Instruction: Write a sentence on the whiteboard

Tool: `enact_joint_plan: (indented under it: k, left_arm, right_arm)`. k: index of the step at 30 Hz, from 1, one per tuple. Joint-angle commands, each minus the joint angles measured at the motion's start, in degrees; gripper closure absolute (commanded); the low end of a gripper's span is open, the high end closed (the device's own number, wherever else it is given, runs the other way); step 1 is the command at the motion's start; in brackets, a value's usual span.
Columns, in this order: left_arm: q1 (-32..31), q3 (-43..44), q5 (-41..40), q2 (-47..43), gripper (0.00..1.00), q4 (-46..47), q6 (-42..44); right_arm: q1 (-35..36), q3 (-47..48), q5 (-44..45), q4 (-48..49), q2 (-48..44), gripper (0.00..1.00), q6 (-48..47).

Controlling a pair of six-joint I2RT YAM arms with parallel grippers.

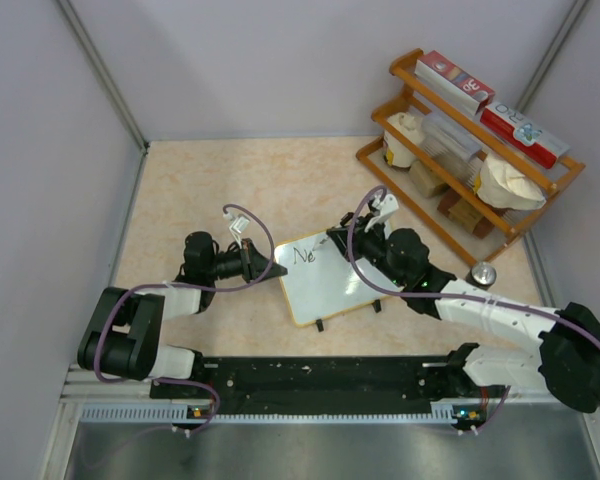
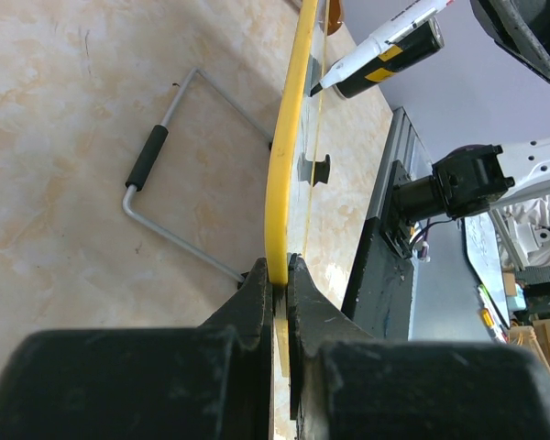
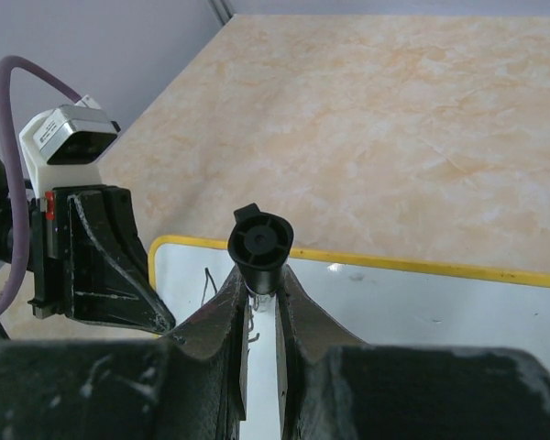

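Mid-writing — L gripper (image 2: 277, 270) pinches the whiteboard (image 1: 330, 280) edge, mid-table btwn the arms; R gripper (image 3: 259, 289) is clamped on the marker (image 3: 259, 240). Few strokes done. Next, I reckon: steady tip pressure, track rightward.

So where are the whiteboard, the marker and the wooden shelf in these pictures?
the whiteboard (image 1: 330, 285), top view, its bare white face.
the marker (image 3: 260, 240), right wrist view, its round black rear end.
the wooden shelf (image 1: 380, 165), top view, its lower front rail.
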Motion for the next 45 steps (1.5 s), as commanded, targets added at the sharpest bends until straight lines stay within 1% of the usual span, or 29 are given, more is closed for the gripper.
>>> enact_joint_plan:
  k: [1, 17, 31, 38, 45]
  left_arm:
    - [-0.51, 0.03, 3.89, 0.65, 1.0, 1.36, 2.15]
    - [-0.51, 0.03, 3.89, 0.65, 1.0, 1.36, 2.15]
    - [-0.51, 0.03, 3.97, 0.65, 1.0, 1.36, 2.15]
    - [-0.51, 0.03, 3.89, 0.65, 1.0, 1.45, 2.15]
    - [-0.51, 0.03, 3.89, 0.74, 1.0, 1.45, 2.15]
  right_arm:
    - [-0.49, -1.34, 1.19, 2.12, 0.39, 1.0, -0.69]
    - [-0.49, -4.95, 2.59, -0.08, -3.48, 1.0, 0.02]
    - [-1.63, -0.64, 3.03, 0.01, -1.99, 1.0, -0.51]
    - [-3.22, -0.55, 1.45, 0.97, -1.46, 1.0, 1.16]
    - [-3.22, -0.46, 0.13, 0.45, -1.28, 1.0, 0.89]
